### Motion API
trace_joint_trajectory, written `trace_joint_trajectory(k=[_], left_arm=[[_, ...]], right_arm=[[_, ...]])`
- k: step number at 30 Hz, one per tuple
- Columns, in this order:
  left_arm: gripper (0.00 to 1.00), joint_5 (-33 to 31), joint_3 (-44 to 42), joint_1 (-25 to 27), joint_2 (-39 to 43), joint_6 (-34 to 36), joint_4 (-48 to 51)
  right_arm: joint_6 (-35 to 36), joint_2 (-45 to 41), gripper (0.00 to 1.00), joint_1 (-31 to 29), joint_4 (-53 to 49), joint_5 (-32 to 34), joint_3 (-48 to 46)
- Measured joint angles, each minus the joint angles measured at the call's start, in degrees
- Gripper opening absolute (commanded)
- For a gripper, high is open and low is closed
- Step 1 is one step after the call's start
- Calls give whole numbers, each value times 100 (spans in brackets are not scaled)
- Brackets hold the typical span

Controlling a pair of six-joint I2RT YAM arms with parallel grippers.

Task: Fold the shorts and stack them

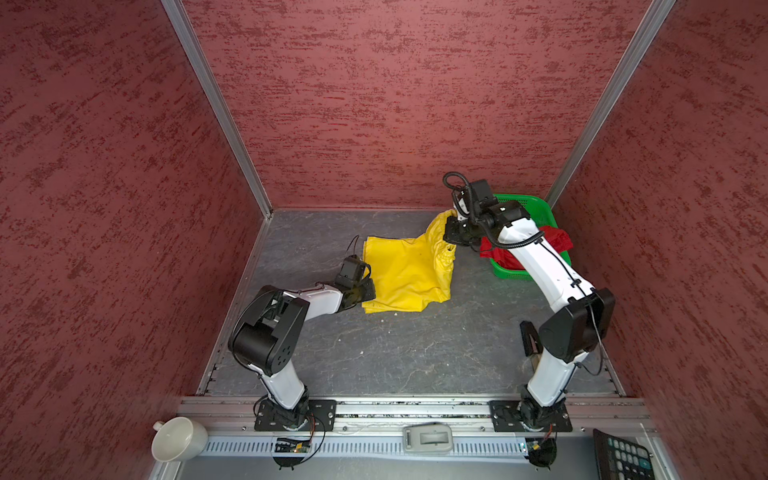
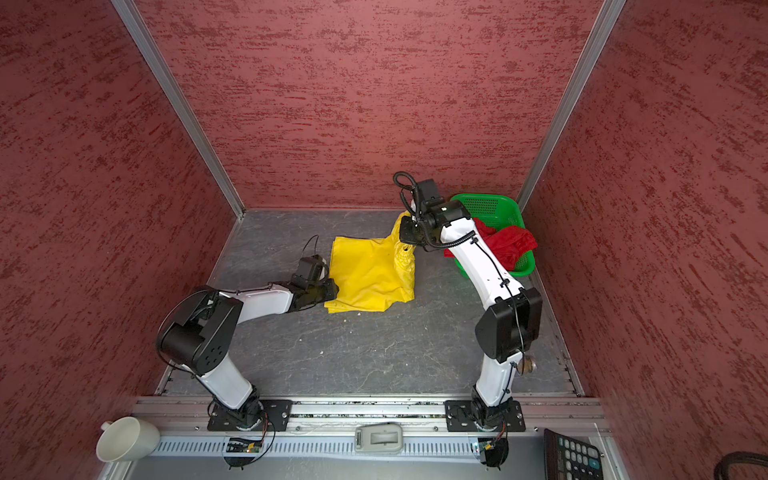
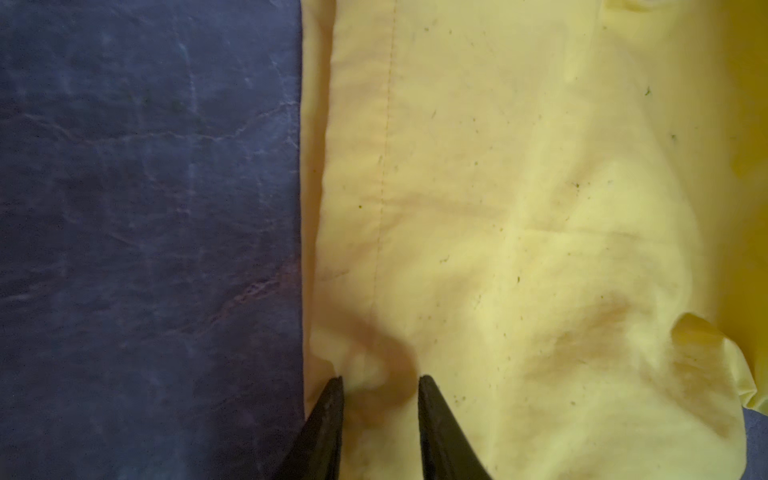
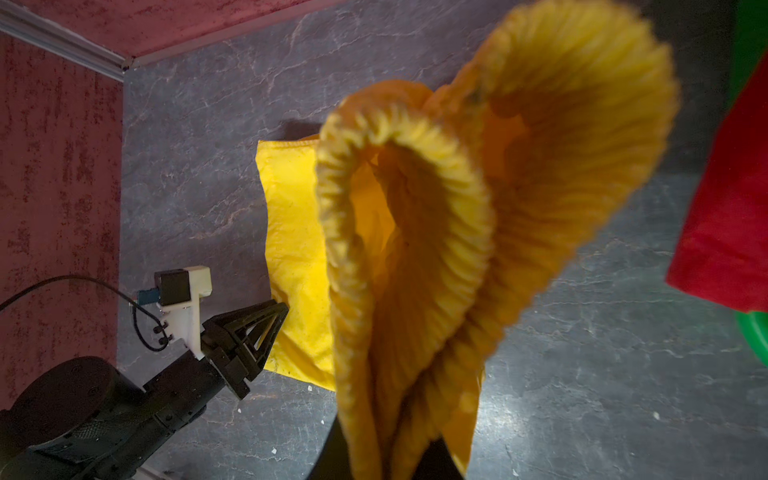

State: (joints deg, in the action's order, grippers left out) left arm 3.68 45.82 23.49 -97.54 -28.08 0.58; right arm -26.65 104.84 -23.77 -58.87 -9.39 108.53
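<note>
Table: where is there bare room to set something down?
The widest bare patch of table lies between the yellow shorts and the front rail. A smaller strip runs behind the shorts, along the back wall. Crowded: the back right corner, with basket, red shorts and right claw.

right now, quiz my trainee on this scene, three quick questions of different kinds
1. True or false: the left hand touches the red shorts.
2. The right hand grips the yellow shorts by: A) a leg hem, B) the waistband, C) a pocket.
3. What container holds the red shorts?
Key: 1 false; 2 B; 3 the green basket.
</note>
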Motion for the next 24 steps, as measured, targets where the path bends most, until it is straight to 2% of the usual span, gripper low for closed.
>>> trace_joint_trajectory(k=[4, 8, 11, 13, 16, 19, 24], left_arm=[[33, 0, 0, 0, 0, 2, 0], [38, 11, 7, -2, 50, -2, 83], [44, 7, 7, -35, 273, -39, 450], [50, -17, 7, -94, 621, -83, 745], [57, -131, 15, -251, 1311, -166, 1134], [58, -358, 66, -398, 2079, -197, 1556], [53, -459, 138, -494, 2870, -181, 1862]], right_arm=[[-190, 463, 16, -420, 138, 48, 297], [-361, 938, 20, -804, 413, 63, 431], [-535, 1255, 30, -1064, 741, -17, 424], [-645, 1480, 44, -1231, 1172, -210, 365], [-844, 1816, 53, -1414, 1843, -522, 282], [-920, 1982, 58, -1541, 2284, -660, 129], [-942, 1700, 58, -1469, 2841, -691, -444]])
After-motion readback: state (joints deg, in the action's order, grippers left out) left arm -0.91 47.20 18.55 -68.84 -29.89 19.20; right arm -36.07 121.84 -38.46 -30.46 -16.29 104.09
